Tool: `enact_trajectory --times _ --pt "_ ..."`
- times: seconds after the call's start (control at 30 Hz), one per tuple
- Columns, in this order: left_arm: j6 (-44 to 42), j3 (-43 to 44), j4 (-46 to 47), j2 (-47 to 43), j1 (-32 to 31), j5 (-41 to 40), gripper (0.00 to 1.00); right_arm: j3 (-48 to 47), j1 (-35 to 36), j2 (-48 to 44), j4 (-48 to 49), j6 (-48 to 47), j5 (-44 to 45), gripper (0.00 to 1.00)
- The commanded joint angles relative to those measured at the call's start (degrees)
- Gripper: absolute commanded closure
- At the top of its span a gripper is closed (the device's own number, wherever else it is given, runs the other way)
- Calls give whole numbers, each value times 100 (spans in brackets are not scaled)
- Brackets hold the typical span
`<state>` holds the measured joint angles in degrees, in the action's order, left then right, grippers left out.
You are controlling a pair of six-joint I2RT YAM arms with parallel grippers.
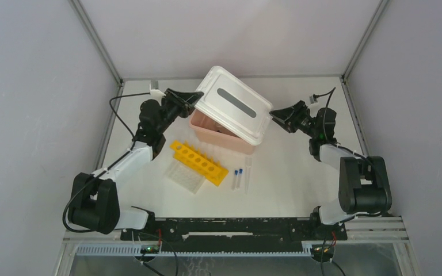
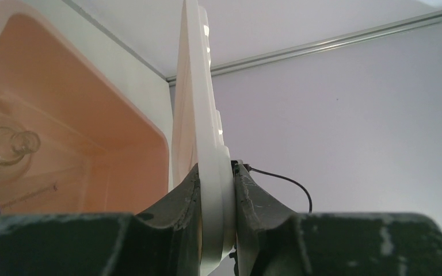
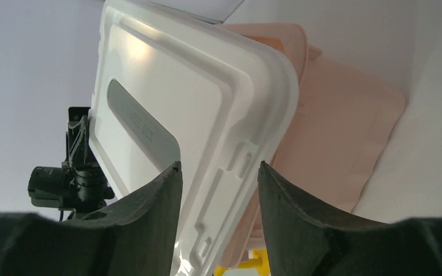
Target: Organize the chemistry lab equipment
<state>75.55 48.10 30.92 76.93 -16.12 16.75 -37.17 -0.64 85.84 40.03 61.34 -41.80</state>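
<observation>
My left gripper (image 1: pixel 195 99) (image 2: pixel 216 169) is shut on the left edge of the white, grey-slotted lid (image 1: pixel 234 105) (image 2: pixel 198 103) and holds it tilted above the pink box (image 1: pixel 218 135) (image 2: pixel 63 98). My right gripper (image 1: pixel 273 117) (image 3: pixel 218 167) is open, with the lid's right edge (image 3: pixel 207 115) in the gap between its fingers. Small round clear glassware (image 2: pixel 3 146) lies inside the box. The yellow tube rack (image 1: pixel 198 163) (image 3: pixel 247 265), the clear well plate (image 1: pixel 185 176), two blue-capped vials (image 1: pixel 237 178) and a thin clear tube (image 1: pixel 247 172) lie on the table in front of the box.
The white table (image 1: pixel 299 172) is closed in by grey walls at the left, right and back. A black cable (image 1: pixel 121 106) runs beside the left arm. Both arm bases stand at the near edge.
</observation>
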Motion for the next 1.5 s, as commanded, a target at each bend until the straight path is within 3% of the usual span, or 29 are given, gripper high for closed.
enact_trajectory --times 0.0,0.23,0.53,1.47 --pt "-160 -205 458 -169 -160 -199 100 -54 235 -270 -423 -390 350 42" --pt "-375 -417 547 -258 -265 -563 100 -89 380 -346 -862 -617 554 42" --pt "-352 -819 1367 -397 -313 -1104 100 -204 492 -167 -860 -666 635 41" --pt "-281 -883 1814 176 -49 -569 100 -1056 1124 75 -2290 -1324 1420 42"
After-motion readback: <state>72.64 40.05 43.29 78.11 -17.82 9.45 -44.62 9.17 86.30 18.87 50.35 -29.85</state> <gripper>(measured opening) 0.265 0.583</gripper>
